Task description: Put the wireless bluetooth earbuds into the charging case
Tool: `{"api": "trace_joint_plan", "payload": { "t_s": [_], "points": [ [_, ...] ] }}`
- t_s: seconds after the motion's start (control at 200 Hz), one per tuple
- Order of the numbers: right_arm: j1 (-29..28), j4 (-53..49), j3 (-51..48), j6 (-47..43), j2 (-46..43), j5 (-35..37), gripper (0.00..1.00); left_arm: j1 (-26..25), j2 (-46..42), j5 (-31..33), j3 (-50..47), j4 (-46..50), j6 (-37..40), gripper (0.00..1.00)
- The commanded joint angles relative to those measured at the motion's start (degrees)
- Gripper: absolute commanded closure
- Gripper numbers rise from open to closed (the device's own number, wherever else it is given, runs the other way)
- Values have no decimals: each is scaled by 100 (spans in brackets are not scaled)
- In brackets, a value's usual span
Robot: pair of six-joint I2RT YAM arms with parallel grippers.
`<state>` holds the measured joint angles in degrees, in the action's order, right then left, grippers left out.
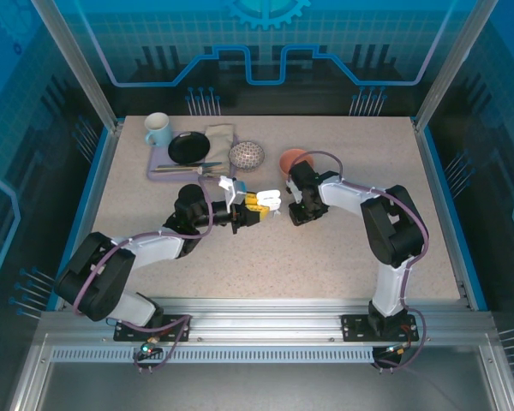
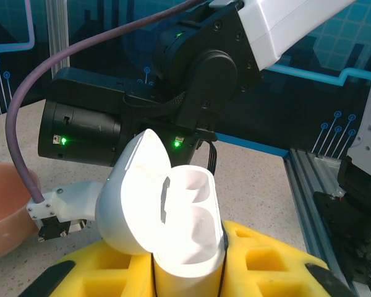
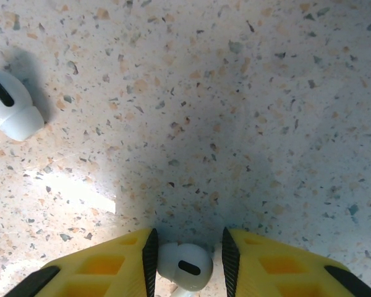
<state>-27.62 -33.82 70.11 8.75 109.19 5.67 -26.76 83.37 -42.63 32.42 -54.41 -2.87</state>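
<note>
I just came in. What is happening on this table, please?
The left gripper holds a white charging case, lid open, between its yellow fingers. The right gripper is down at the table with a white earbud between its fingers; whether it grips it yet is unclear. A second white earbud lies loose nearby.

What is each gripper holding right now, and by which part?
Left gripper clamps the open charging case by its lower body. Right gripper straddles a white earbud, not yet clamped.
</note>
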Motion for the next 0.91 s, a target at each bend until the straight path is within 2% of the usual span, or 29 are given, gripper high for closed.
{"api": "trace_joint_plan", "payload": {
  "t_s": [0.0, 0.435, 0.9],
  "points": [
    [-138, -186, -24, 46, 114, 64, 66, -30, -172, 54, 111, -7, 147, 100],
    [-272, -298, -15, 326, -232, 473, 76, -24, -137, 98, 133, 43, 129, 100],
    [-235, -429, -176, 659, -1453, 999, 79, -22, -67, 175, 89, 11, 86, 100]
  ]
}}
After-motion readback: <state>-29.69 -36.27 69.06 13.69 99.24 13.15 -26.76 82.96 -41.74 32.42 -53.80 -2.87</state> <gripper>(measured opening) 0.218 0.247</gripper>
